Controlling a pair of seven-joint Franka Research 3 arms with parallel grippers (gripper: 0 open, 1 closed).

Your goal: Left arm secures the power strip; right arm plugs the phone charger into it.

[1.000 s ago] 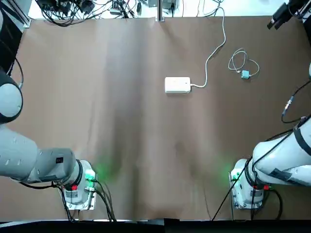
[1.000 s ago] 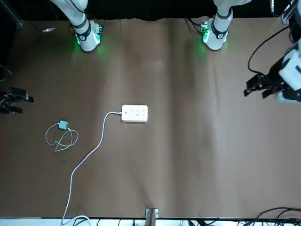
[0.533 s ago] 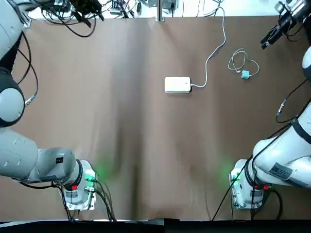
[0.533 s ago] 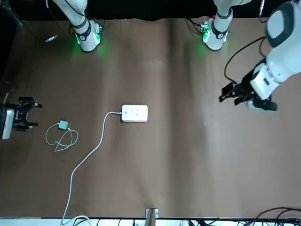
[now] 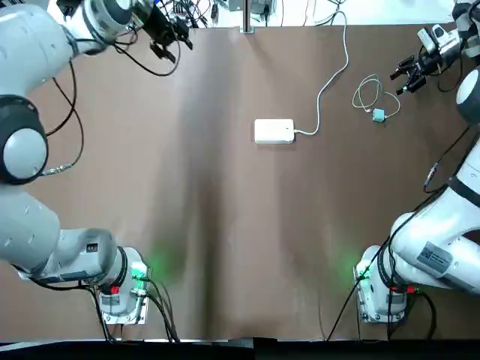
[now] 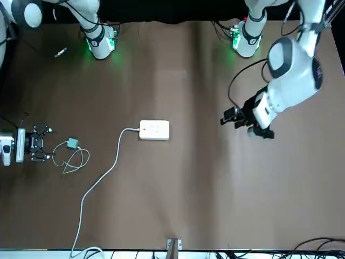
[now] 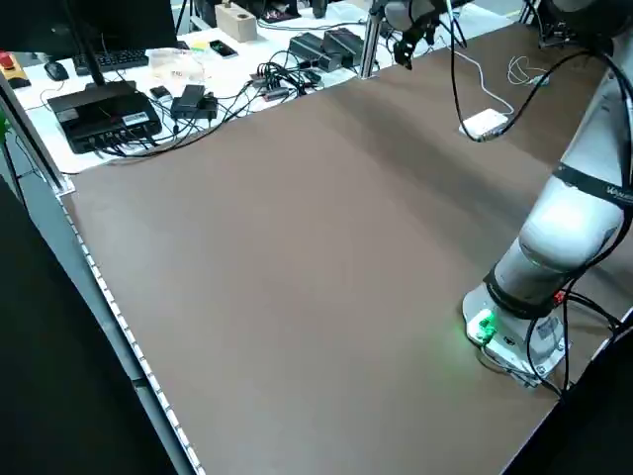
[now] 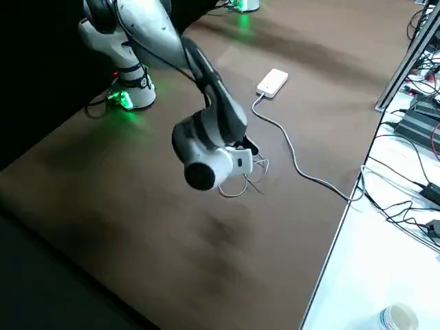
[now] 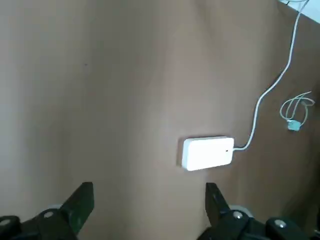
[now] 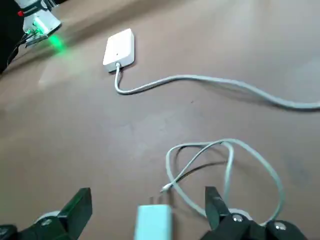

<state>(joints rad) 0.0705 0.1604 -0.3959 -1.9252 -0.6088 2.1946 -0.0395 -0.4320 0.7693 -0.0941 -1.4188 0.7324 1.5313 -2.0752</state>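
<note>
The white power strip [image 5: 274, 131] lies flat mid-table, its thick white cord [image 5: 330, 75] running to the far edge. The teal phone charger [image 5: 379, 115] rests to its right on a looped thin cable. My right gripper [image 5: 403, 79] hovers open just beyond the charger; in the right wrist view the charger [image 10: 154, 220] sits low between the open fingers [image 10: 77, 205]. My left gripper [image 5: 174, 36] hangs open in the air over the far left of the table, well apart from the strip. The left wrist view shows the power strip [image 9: 207, 152] ahead of the fingers [image 9: 80, 204].
Cables and electronics [image 5: 112, 11] crowd the bench past the table's far edge, with a metal post [image 5: 246, 16] at its middle. The two arm bases [image 5: 124, 289] [image 5: 379, 289] glow green at the near edge. The brown tabletop [image 5: 225, 225] spreads between them.
Both arms have swung inward over the table. The left gripper has moved from the far left edge toward the middle. The right gripper has closed in on the phone charger.
</note>
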